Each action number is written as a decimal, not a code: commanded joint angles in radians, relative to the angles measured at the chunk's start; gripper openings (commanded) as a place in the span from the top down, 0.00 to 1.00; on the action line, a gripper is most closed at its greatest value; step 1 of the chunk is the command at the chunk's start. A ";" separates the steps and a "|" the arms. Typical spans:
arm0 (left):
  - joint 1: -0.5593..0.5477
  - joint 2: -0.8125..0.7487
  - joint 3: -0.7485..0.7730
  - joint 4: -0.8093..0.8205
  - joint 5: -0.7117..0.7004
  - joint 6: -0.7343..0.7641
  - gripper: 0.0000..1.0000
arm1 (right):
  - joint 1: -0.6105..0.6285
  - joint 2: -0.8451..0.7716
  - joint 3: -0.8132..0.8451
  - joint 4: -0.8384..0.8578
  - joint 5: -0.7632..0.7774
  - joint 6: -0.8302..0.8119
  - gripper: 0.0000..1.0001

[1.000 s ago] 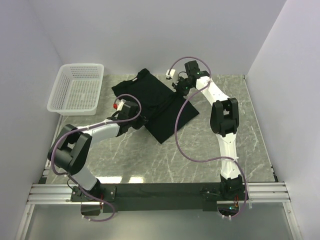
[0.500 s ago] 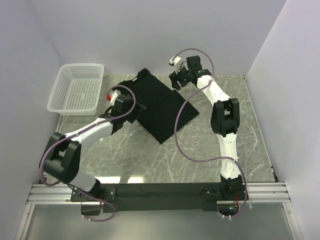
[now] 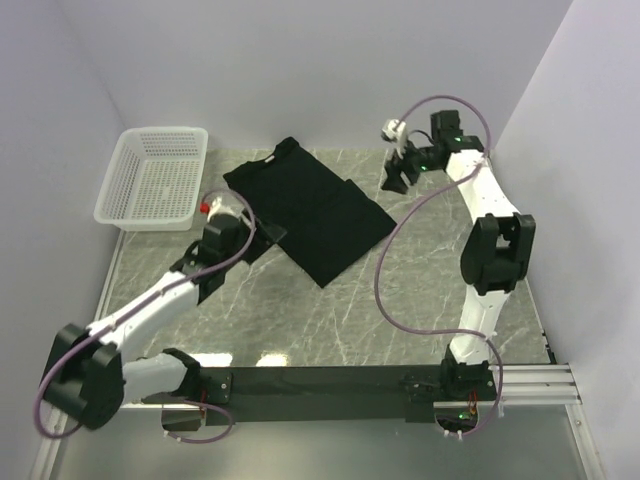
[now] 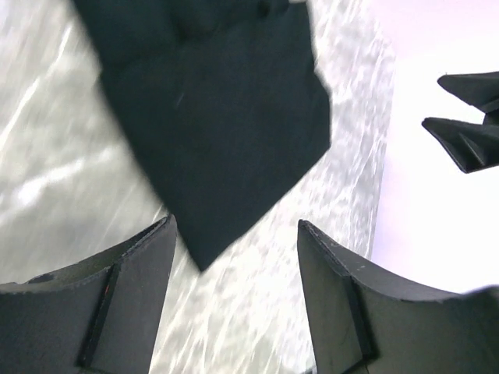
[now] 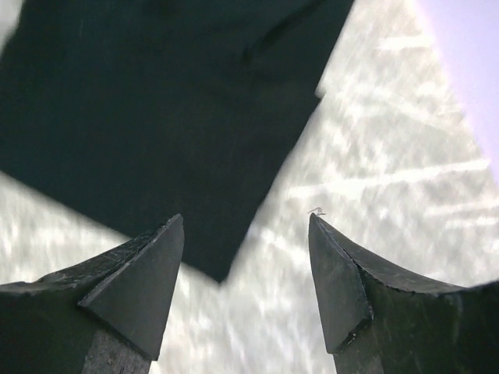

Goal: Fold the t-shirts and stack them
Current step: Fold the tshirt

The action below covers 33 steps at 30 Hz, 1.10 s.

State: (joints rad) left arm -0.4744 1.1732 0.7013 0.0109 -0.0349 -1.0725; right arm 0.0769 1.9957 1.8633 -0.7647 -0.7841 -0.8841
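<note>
One black t-shirt (image 3: 312, 208) lies flat on the marble table as a slanted, folded rectangle, collar end toward the back left. My left gripper (image 3: 263, 236) hovers open just off its left edge, touching nothing. In the left wrist view the t-shirt (image 4: 218, 117) fills the top and its near corner points down between the open fingers of the left gripper (image 4: 235, 226). My right gripper (image 3: 396, 180) hangs open to the right of the shirt's far corner. In the right wrist view the t-shirt (image 5: 156, 101) lies beyond the empty right gripper (image 5: 245, 218).
A white mesh basket (image 3: 130, 205) stands at the back left, partly off the table. Purple cables loop from both arms over the marble table (image 3: 400, 300). Walls close in the back and both sides. The right gripper's fingers (image 4: 468, 117) show in the left wrist view.
Both grippers have opened and let go of the shirt. The left arm drew back toward the near left, the right arm swung off to the right. The shirt now lies flat.
</note>
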 commanded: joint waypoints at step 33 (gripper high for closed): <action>-0.498 0.482 0.092 -0.104 -0.333 -0.807 0.38 | -0.069 -0.147 -0.432 -0.168 0.048 -0.954 0.30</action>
State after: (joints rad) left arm -0.9722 1.6150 0.7467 -0.0212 -0.2958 -1.8164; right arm 0.0040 1.8977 1.4342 -0.9508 -0.7082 -1.8484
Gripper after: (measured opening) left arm 0.629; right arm 0.702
